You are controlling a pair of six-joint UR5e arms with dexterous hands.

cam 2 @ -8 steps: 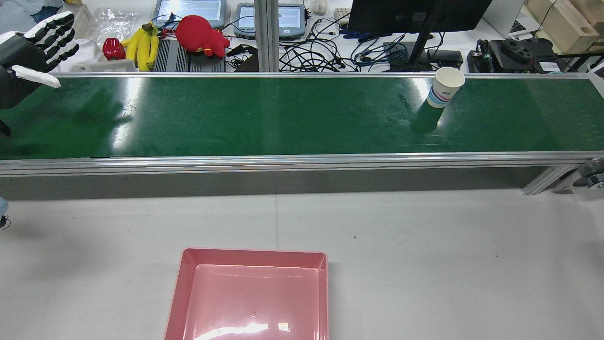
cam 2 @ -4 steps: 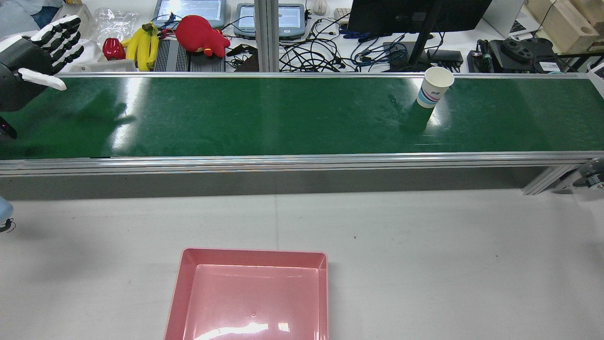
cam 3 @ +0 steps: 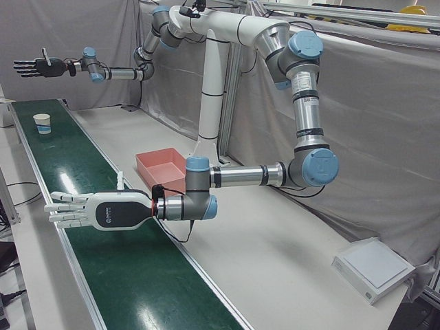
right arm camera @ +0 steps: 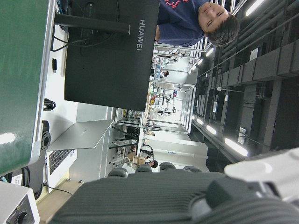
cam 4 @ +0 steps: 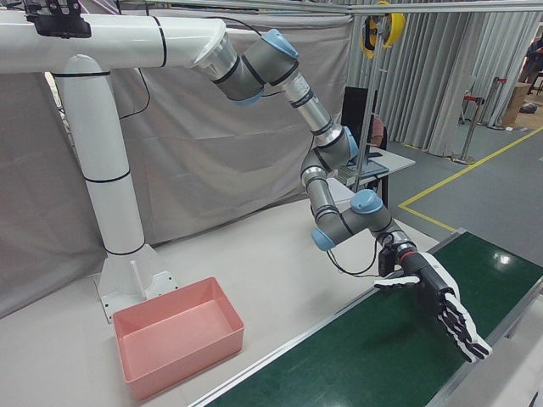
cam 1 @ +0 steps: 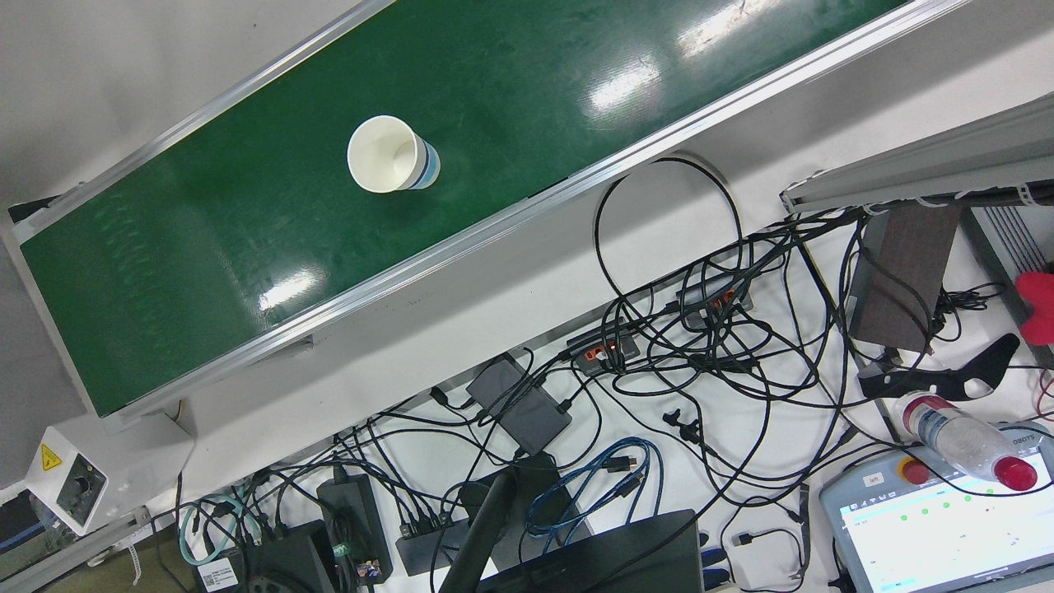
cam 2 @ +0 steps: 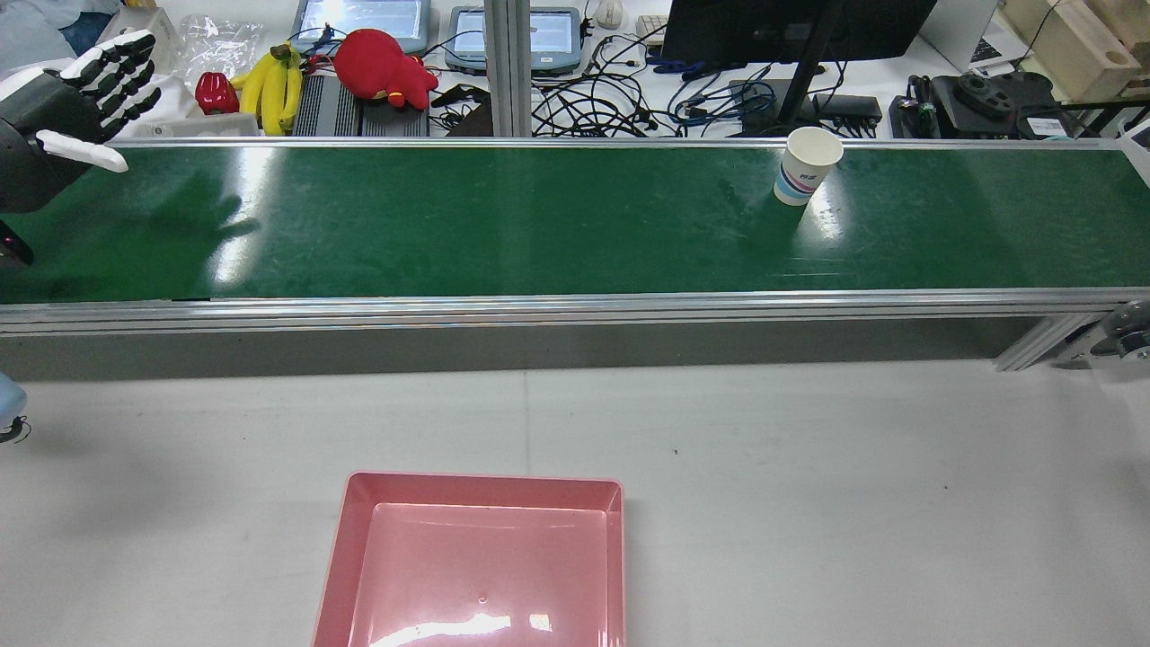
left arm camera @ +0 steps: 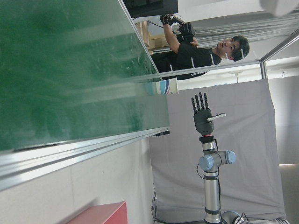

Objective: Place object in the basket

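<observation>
A white paper cup [cam 2: 806, 166] with blue and pink stripes stands upright on the green conveyor belt [cam 2: 503, 225], right of its middle. It also shows in the front view [cam 1: 394, 154], the left-front view [cam 3: 42, 123] and the left hand view [left arm camera: 164, 86]. The empty pink basket [cam 2: 476, 566] sits on the grey table at the front. My left hand [cam 2: 63, 117] is open with fingers spread, above the belt's left end, far from the cup. My right hand [cam 3: 40, 67] is open and empty, held high near the cup's end of the belt; it also shows in the left-front view.
Behind the belt lie bananas [cam 2: 272, 85], a red plush toy [cam 2: 382, 65], tablets, a monitor stand [cam 2: 800, 72] and tangled cables. A person [left arm camera: 205, 51] stands beyond the belt's far end. The belt has raised aluminium rails [cam 2: 575, 305].
The cup has travelled left along the belt. My left hand has barely moved, still open.
</observation>
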